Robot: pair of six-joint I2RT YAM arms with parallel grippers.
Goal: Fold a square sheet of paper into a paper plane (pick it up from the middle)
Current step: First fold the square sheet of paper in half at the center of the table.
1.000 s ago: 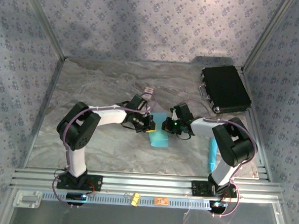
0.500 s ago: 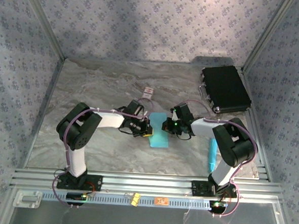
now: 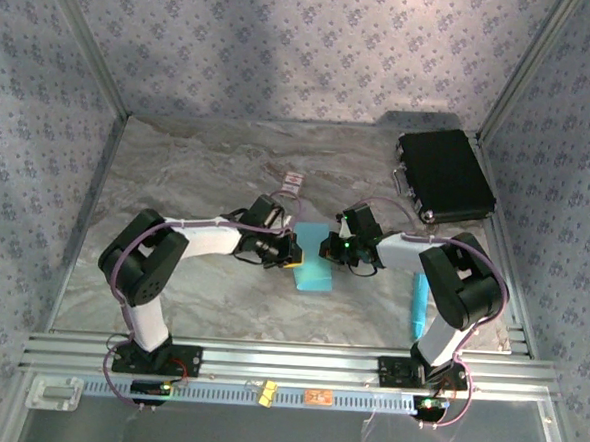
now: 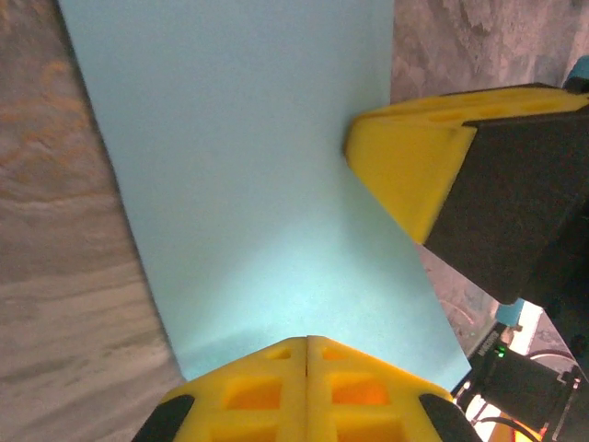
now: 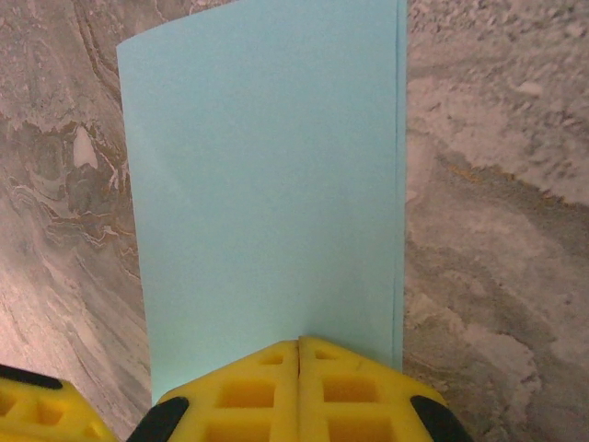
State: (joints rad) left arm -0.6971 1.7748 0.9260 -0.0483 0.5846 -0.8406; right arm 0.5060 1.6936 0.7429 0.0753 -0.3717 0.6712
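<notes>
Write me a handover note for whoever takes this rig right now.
Left hand: shut, tips down on the sheet of paper.
Right hand: shut, tips on its other side.
Paper lies flat on the table between the arms.
Done: seemingly folded in half once, a doubled edge showing.
To do: all nose and wing folds.

Sheet mid-table, one gripper on each side of it.
I see the sheet of paper (image 3: 313, 266) flat on the table (image 3: 192, 180), the left gripper (image 3: 292, 254) at its left edge and the right gripper (image 3: 325, 250) at its right. A card (image 3: 293, 182) lies behind it, a case (image 3: 444, 175) far right, and a stick (image 3: 419, 304) beside the right arm.
</notes>
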